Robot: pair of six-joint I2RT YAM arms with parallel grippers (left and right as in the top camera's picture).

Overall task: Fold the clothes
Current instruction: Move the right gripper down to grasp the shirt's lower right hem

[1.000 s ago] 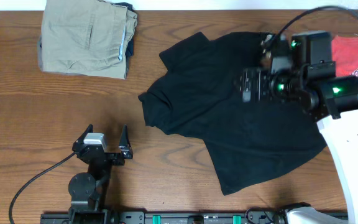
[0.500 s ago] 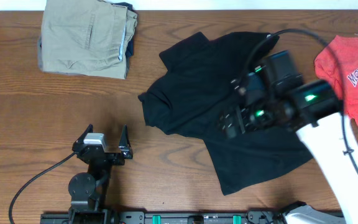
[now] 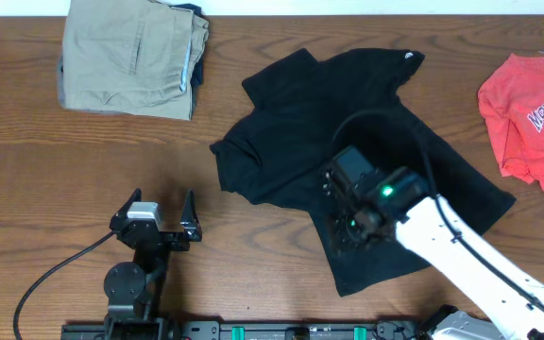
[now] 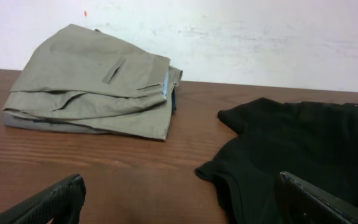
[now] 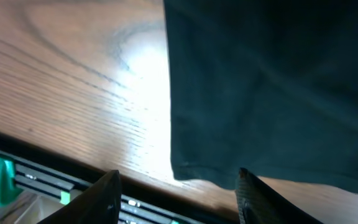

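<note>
Desk (image 3: 26,189): brown wood grain is seen, and every item below is carried on it.

Black shirt (image 3: 291,142): it is spread crumpled from the middle of the desk toward the right edge, with one sleeve pointed to the far edge and the hem turned to the near right corner. It is seen unfolded in the left wrist view (image 4: 303,143), and its hem corner is seen close up in the right wrist view (image 5: 272,81).

Right arm (image 3: 470,255): it is reached in from the near right corner and is held over the lower part of the black shirt.

Red shirt (image 3: 536,104): it is laid flat at the right edge with white lettering shown, and it is partly cut off by the frame.

Khaki trousers (image 3: 130,57): they are folded in a stack at the far left corner, with a blue garment edge shown beneath (image 4: 92,87).

Right fingers (image 5: 176,199): they are about half open and closing above the hem corner of the black shirt near the near edge, and nothing is gripped between them (image 3: 348,227).

Left fingers (image 4: 185,205): they are spread wide about midway between the near and far edges, left of the black shirt, and nothing is held (image 3: 163,203).
</note>
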